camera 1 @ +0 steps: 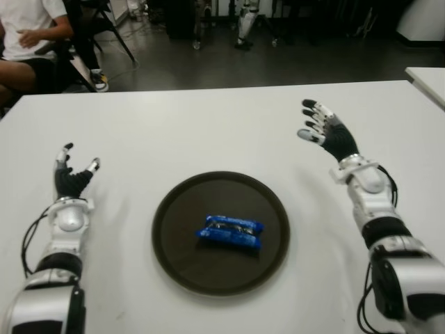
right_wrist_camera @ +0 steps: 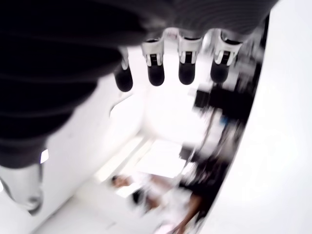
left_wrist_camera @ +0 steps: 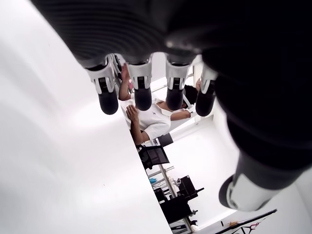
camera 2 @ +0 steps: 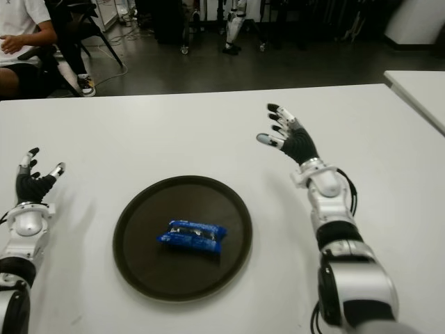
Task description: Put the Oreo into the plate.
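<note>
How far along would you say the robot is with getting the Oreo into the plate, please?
Done: the blue Oreo pack already lies inside the dark round plate on the white table, near its middle. In hand: nothing; the left hand shows left of the plate and the right hand right of and beyond it, both with fingers spread and empty. Left: nothing visible; the placement looks complete.

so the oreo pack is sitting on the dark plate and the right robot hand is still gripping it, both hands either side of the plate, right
Not quite. The Oreo pack does lie on the dark plate, but the right robot hand is open and well clear of it, as the left eye view shows. The left robot hand is open too, on the other side of the plate.
</note>
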### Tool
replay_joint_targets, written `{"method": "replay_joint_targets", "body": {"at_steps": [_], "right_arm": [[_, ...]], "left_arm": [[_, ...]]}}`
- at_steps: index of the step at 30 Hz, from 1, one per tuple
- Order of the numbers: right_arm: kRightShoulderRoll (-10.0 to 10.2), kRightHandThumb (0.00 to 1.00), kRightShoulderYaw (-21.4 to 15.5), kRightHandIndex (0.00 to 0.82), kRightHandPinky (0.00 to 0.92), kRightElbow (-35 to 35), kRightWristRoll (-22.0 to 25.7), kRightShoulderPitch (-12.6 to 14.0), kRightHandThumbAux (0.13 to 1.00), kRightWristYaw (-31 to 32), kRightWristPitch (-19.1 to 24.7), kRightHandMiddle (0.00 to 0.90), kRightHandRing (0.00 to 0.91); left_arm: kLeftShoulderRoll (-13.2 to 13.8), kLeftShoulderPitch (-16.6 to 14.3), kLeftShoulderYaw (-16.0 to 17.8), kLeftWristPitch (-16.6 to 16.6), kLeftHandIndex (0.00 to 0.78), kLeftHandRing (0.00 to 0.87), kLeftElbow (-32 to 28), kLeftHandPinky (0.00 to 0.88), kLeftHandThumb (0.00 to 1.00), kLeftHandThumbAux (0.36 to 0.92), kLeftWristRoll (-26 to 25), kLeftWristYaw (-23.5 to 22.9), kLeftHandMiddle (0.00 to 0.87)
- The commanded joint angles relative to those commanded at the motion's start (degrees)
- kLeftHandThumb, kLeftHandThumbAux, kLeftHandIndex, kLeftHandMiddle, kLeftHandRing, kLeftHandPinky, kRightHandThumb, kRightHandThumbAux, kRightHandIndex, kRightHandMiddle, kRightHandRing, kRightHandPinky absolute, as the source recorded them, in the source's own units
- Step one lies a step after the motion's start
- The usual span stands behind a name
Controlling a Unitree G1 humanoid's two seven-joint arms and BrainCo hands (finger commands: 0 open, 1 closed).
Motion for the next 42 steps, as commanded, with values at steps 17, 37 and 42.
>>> {"method": "replay_joint_targets", "body": {"at_steps": [17,37,42], "right_arm": [[2.75,0.0,-1.15,0.0,0.0,3.59,-2.07,1.0,0.636,-16.64,1.53,0.0,0.0],[2.55,0.0,-1.43,0.003,0.0,4.53,-3.23,1.82,0.702,-17.93,1.68,0.0,0.0],[2.45,0.0,-1.15,0.0,0.0,4.61,-3.56,1.84,0.696,-18.48,1.61,0.0,0.0]], "left_arm": [[-0.37,0.03,1.39,-0.05,0.006,0.0,-0.22,0.0,0.0,0.722,-1.38,-1.32,0.0],[-0.48,0.28,1.5,0.19,0.0,0.0,0.26,0.0,0.0,0.731,-1.63,-2.62,0.0],[-0.39,0.31,1.26,0.44,0.0,0.0,0.2,0.0,0.0,0.735,-1.21,-2.24,0.0]]}}
